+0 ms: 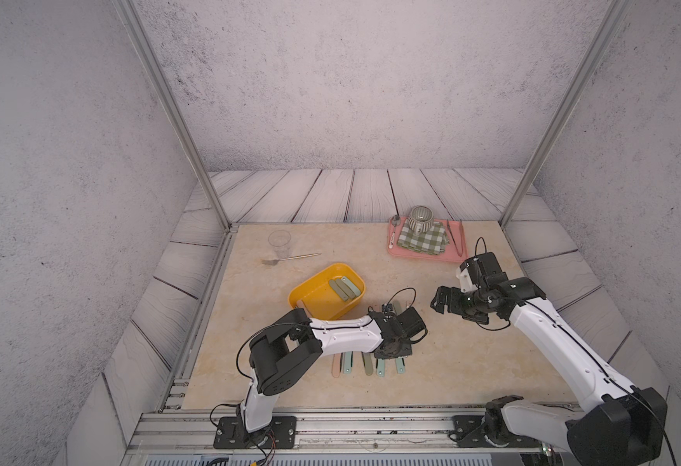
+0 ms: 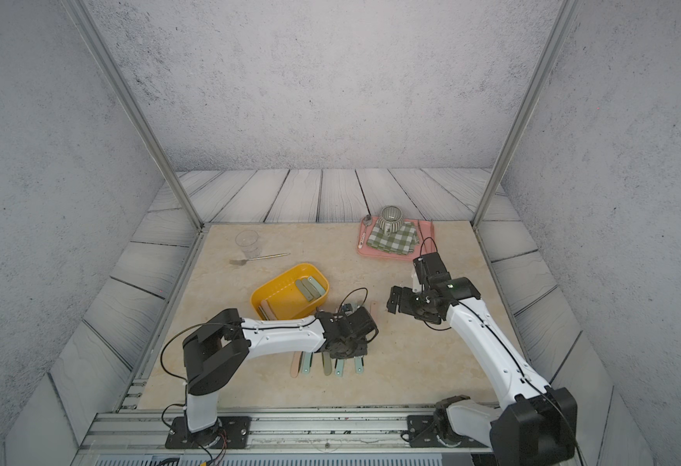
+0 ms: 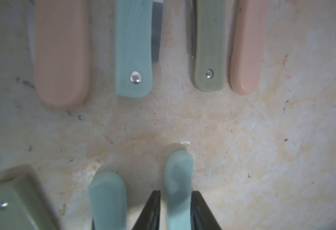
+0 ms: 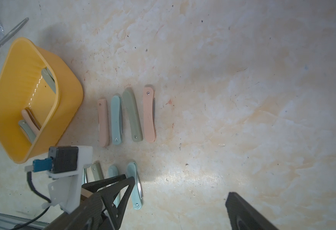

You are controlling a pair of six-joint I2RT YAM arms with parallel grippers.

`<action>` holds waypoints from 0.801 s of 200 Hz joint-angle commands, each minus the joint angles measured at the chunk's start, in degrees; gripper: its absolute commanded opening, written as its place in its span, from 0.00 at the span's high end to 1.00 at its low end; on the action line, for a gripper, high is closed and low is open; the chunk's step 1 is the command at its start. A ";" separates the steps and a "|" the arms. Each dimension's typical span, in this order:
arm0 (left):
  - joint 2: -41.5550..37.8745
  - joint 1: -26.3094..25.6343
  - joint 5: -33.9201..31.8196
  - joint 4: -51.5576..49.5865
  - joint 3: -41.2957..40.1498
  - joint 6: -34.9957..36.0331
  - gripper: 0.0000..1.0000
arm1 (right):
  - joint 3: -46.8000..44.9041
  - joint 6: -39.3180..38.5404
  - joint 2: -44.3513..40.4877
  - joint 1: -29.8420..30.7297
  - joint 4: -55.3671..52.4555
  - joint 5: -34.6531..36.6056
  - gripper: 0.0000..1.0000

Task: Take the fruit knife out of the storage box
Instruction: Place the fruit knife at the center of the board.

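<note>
Fruit knife [image 3: 179, 175], teal handle: it lies flat on the table [image 1: 472, 363], outside the storage box [image 1: 314, 292]. In both top views you find it at lower centre of the frame, at the right end of a near row of five knives [image 1: 367, 365] that sits partly under the left arm [image 1: 346, 339].

Left gripper [image 3: 176, 192]: it points down over that knife, jaws narrowly parted astride the handle. A sliver of table shows between one finger [image 3: 153, 211] and the handle. On the other side you cannot tell whether finger and handle touch.

Right gripper [image 1: 439, 301]: right of centre in the top views, above the table. Its jaws stand wide apart with nothing between them.

Storage box: left of centre, just beyond the left arm. You see three knives [image 1: 344, 288] side by side at its far right end. A pink and a green one [image 4: 28, 123] lie at the opposite end.

Far row of four knives [image 4: 126, 117], pink, teal, green, pink: on the table just beside the box, apart from the near row.

Pink tray [image 1: 403, 253]: upper right of the table, carrying a mug [image 1: 419, 220] on a checked cloth [image 1: 423, 242].
</note>
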 commanded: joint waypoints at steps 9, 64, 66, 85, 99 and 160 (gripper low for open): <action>0.47 -0.23 -1.12 -1.78 -0.19 0.91 0.68 | -0.01 -0.17 -0.66 -0.28 0.19 -0.50 0.01; -1.15 -0.24 -2.74 -3.61 2.26 3.65 0.62 | 0.60 -0.44 -0.49 -0.22 0.11 -0.59 0.01; -1.25 -0.23 -2.81 -3.76 2.38 3.76 0.62 | 0.61 -0.43 -0.48 -0.28 0.10 -0.66 0.01; -2.70 -0.19 -4.19 -5.35 3.64 4.92 0.59 | 0.61 -0.52 -0.48 -0.24 0.24 -0.86 0.01; -4.09 -0.14 -5.55 -6.52 4.38 6.09 0.55 | 0.61 -0.54 -0.45 -0.22 0.33 -1.25 0.01; -10.73 0.11 -15.53 -14.50 7.67 11.26 0.36 | 0.71 -0.96 -0.34 -0.23 1.11 -3.15 0.01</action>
